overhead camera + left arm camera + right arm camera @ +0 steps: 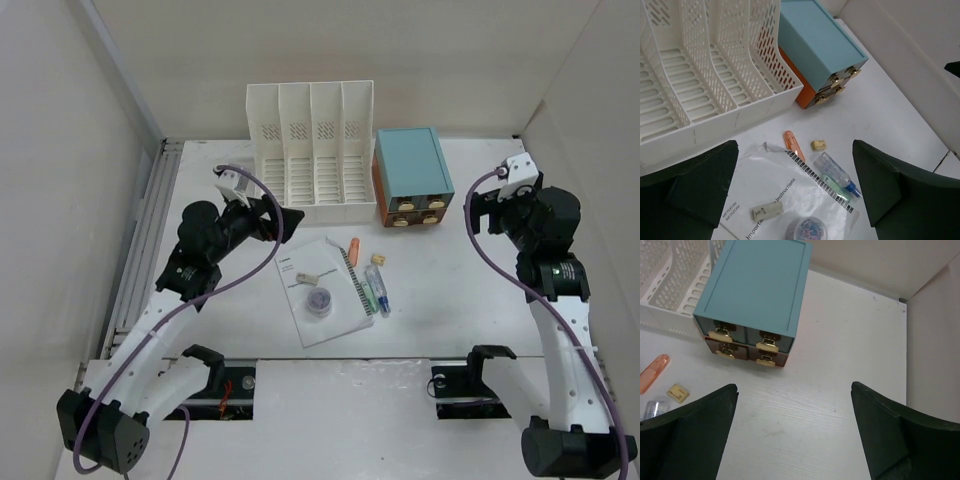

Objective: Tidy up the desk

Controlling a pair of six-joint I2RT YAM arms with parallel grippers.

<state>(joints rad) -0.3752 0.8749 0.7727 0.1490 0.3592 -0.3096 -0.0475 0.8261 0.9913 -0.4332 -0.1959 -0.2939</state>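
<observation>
The worktop [470,300] lies flat under both arms, filling the middle of the overhead view, with grey rails [148,225] along its left edge and white walls on three sides. At its far edge stands a white rack [310,150] with four slots, and a teal-topped drawer box [412,175] sits just beside the rack's right end, brass handles facing the arms.

Near the middle lies a printed sheet [330,300] with a spiral edge. A round tub [318,300] of coloured clips and a small beige piece [303,279] rest on it. A clear tube [380,292] with a blue cap and a green pen-like item [367,290] lie side by side over its right edge. An orange clip [353,246] and a beige block [379,258] lie on bare surface between the sheet and the box.

The left end effector [280,222] hangs near the rack's front, fingers spread wide, holding nothing. The right end effector [478,210] hovers right of the box, also spread wide and empty.
</observation>
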